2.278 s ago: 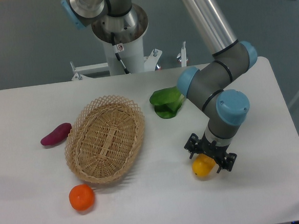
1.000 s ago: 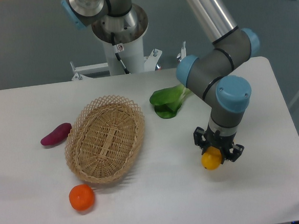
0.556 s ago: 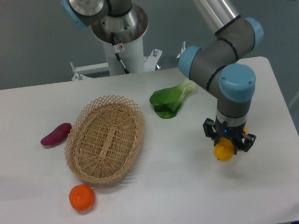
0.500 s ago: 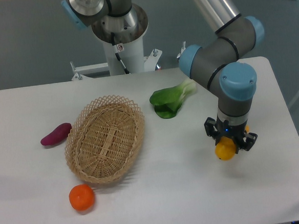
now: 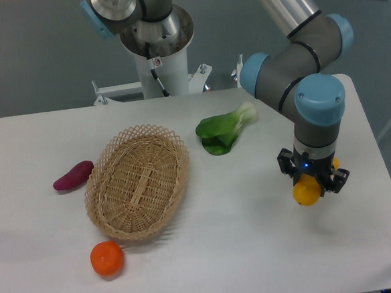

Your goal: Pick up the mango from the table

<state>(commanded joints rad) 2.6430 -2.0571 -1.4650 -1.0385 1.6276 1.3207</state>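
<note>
White matte table (image 5: 256, 249) carries all items in view except the held mango. Listed from left to right:

1. Sweet potato (image 5: 73, 175): purple, lying flat on the table near the left edge, just beside the left rim of the basket. Contact with the rim cannot be confirmed.

2. Tangerine (image 5: 107, 258): round, orange, resting on the table below the lower-left rim of the basket, close to it but apart.

3. Basket (image 5: 137, 182): oval, woven wicker, sitting flat on the table left of centre. Its interior shows only the bare woven bottom.

4. Leafy green (image 5: 226, 131): a green vegetable with a pale stalk end pointing to the upper right. It lies on the table to the right of the basket, outside it and well apart from its rim.

5. Gripper (image 5: 313, 183): mounted on the grey arm with blue joint caps, pointing downward over the right part of the table. The black jaws are closed against the mango (image 5: 307, 192), one on each side.

6. Mango position: yellow-orange, held between the jaws, its lower end showing below them. A soft shadow lies on the table beneath it. It is held clear of the surface. It is well apart from the basket.
</note>
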